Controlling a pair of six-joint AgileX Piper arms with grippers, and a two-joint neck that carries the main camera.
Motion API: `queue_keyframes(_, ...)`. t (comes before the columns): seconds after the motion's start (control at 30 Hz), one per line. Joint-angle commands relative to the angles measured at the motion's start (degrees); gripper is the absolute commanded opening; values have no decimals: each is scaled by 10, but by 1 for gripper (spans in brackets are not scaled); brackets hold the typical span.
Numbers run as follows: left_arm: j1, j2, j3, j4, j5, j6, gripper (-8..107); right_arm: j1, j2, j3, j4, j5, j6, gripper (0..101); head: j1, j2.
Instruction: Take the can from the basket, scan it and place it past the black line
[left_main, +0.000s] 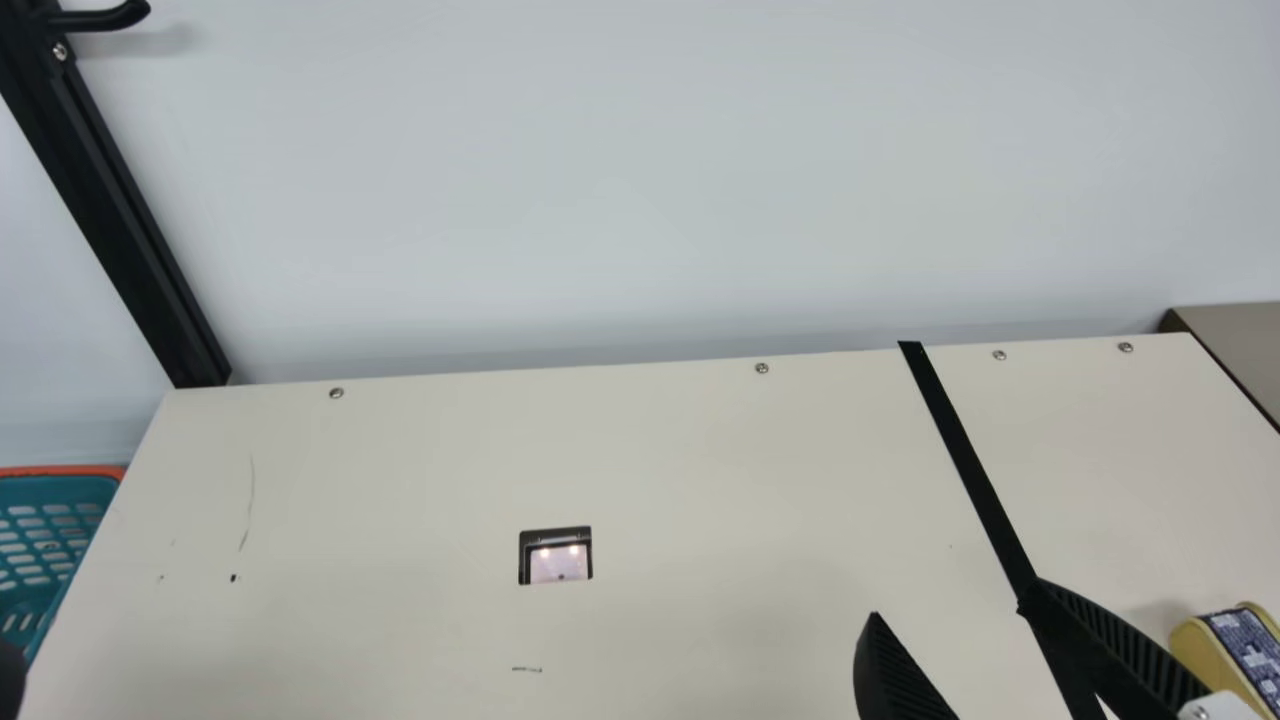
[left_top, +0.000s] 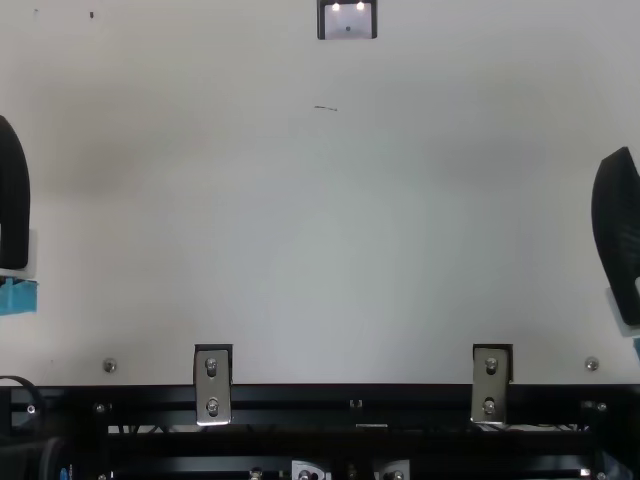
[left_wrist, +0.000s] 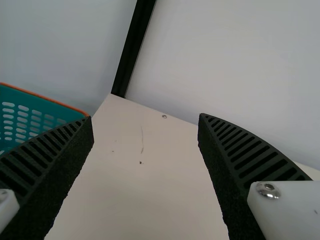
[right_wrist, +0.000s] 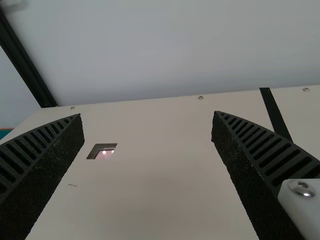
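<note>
Main view: here's the yellow can (left_main: 1200, 655) at the lower right, on the surface (left_main: 700, 480), past the black line (left_main: 965, 450)! Its dark label carries pale print, too small to tell. The right hand (left_main: 955, 605) sits just beside it, open, fingers spread. The scanner (left_main: 560, 565) shows two small lights in the cream surface, with scratches and screws around; over at the left, a teal basket (left_main: 100, 495) with an orange rim. Behind, a pale wall (left_main: 600, 200) and a black post (left_main: 110, 200).

Top view: the left hand (left_top: 14, 195) at one edge, part of the right at the other, a black metal frame (left_top: 290, 395) along the near side.

Left wrist view: that left hand (left_wrist: 145, 117) is open too, the basket beyond one finger.

Right wrist view: wide-apart fingers again, scanner and black line farther off.
</note>
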Motion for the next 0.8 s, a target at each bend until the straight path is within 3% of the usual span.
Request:
queue_keyframes(0.0, 0, 0, 0, 0, 0, 0, 90, 0, 0, 0, 0, 0, 0, 101, -21, 5)
queue_keyframes(0.23, 0, 0, 0, 0, 0, 0, 90, 28, -10, -7, -21, 1, 23, 101, -21, 5)
queue_keyframes(0.57, 0, 0, 0, 0, 0, 0, 90, 152, 14, -15, -38, 71, -47, 101, -21, 5)
queue_keyframes(0.77, 0, 0, 0, 0, 0, 0, 90, 160, 15, -15, -43, 83, -57, 101, -21, 5)
